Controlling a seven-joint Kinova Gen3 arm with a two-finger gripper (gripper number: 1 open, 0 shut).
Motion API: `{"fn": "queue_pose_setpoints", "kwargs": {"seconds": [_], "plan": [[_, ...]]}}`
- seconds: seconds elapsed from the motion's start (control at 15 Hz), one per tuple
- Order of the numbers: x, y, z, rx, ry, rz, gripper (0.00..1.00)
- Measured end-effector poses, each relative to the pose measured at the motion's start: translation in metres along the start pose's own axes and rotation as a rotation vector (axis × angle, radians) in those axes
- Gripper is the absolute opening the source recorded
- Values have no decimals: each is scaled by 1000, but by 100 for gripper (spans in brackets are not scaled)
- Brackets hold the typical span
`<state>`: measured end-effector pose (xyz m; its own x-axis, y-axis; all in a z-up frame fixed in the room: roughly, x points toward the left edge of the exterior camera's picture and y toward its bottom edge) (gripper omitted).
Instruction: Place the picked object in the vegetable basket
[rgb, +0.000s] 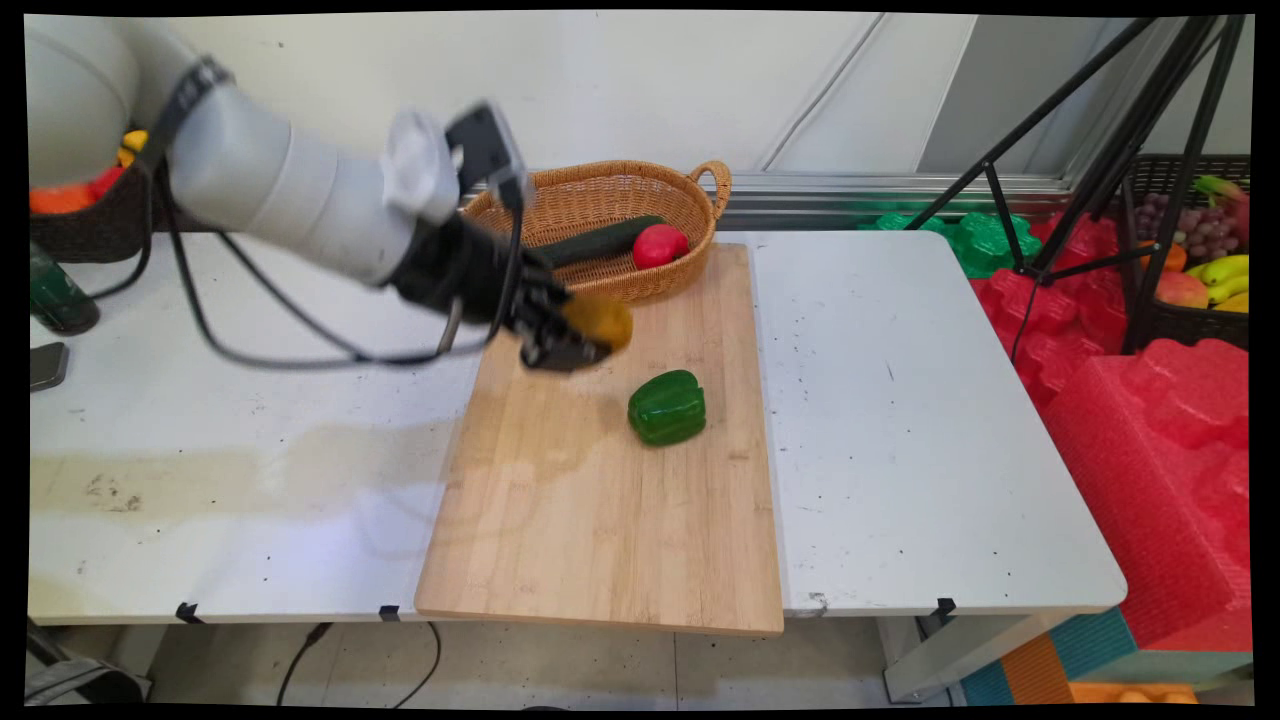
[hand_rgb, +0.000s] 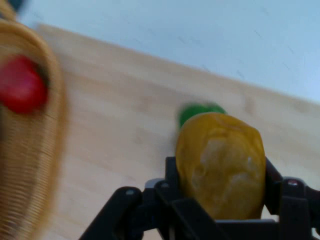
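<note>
The hand (rgb: 578, 338) grips a yellow-brown, potato-like lump (rgb: 598, 320), its two fingers (hand_rgb: 172, 172) pressed against either side; the lump is rounded, mottled ochre with paler patches, and it hangs in the air over the far left part of a wooden cutting board (rgb: 600, 520), clear of the wood. Seen from the hand's own camera, the lump (hand_rgb: 220, 165) fills the space between the fingers and hides most of a green bell pepper (hand_rgb: 200, 111) behind it. At the far left of the white desk (rgb: 900, 420) stand a dark green bottle (rgb: 58, 295) and a dark flat object (rgb: 45, 365), near a dark basket of orange and yellow produce (rgb: 90, 215). The desk top there carries a large brownish shadow (rgb: 200, 480). The green bell pepper (rgb: 667, 406) lies on the board just right of and nearer than the hand. On the far end of the board, a wicker basket (rgb: 610, 200) holds a dark green cucumber (rgb: 600, 240) and a red fruit (rgb: 659, 245). To the right of the desk are black tripod legs (rgb: 1100, 150), red foam blocks (rgb: 1150, 420), green foam pieces (rgb: 985, 240) and a black crate of mixed fruit (rgb: 1200, 250).
</note>
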<state>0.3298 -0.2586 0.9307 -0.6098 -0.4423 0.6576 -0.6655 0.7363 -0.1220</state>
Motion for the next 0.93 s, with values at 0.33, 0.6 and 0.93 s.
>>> {"fn": "queue_pose_setpoints", "kwargs": {"seconds": [0.33,0.6,0.93], "plan": [[38,-62,-5,149,71,-91,0],[53,-111,5,259,83,-163,0],[57,-165,29,354,43,-216,0]]}}
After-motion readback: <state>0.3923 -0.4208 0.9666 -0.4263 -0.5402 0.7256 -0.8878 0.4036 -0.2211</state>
